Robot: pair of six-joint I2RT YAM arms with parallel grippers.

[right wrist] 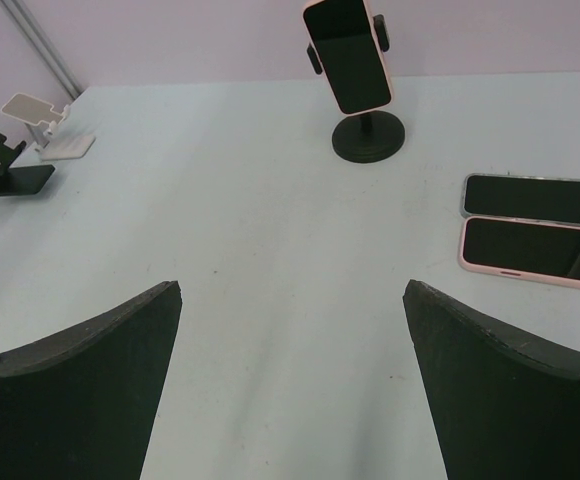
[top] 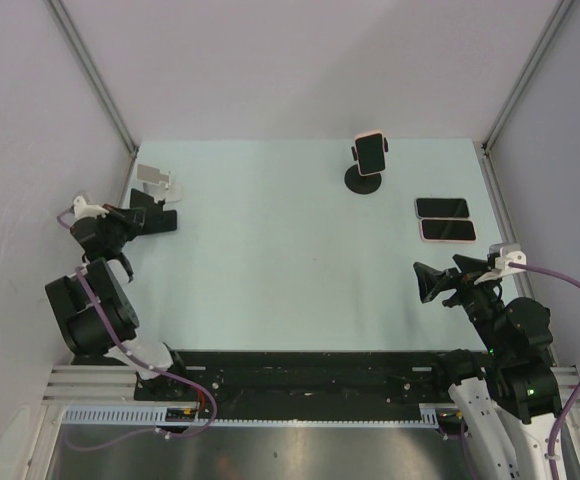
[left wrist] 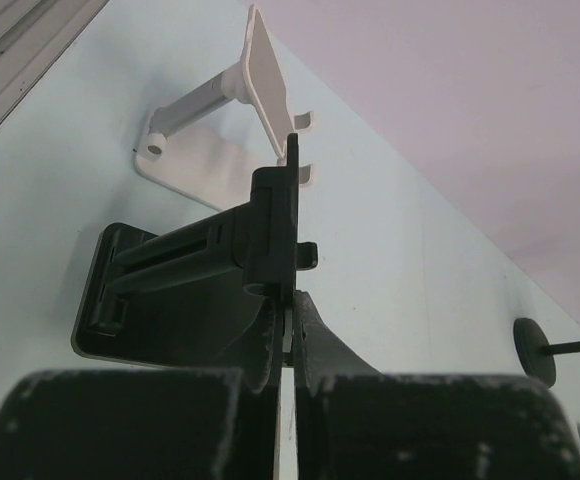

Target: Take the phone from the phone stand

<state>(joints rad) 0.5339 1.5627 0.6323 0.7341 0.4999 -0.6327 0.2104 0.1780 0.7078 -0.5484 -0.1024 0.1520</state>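
Top view: the phone [top: 371,152], in a pink case, sits clipped upright in the black stand [top: 365,181] at the far edge of the table [top: 270,270], right of centre. Two spare phones [top: 441,208] lie flat side by side near the right edge. The right claw [top: 425,282] is spread wide and holds nothing, well short of the stand. The left claw [top: 142,218] is at the far left, by a low black stand [top: 166,221] and a white stand [top: 155,178].

Left wrist view: the fingers [left wrist: 315,345] are pressed together with only a slit between them. The low black stand is just ahead; I cannot tell whether they touch.

Right wrist view: both fingers [right wrist: 100,350] are far apart above bare table. The phone's screen is dark, and any lettering is too small to read.
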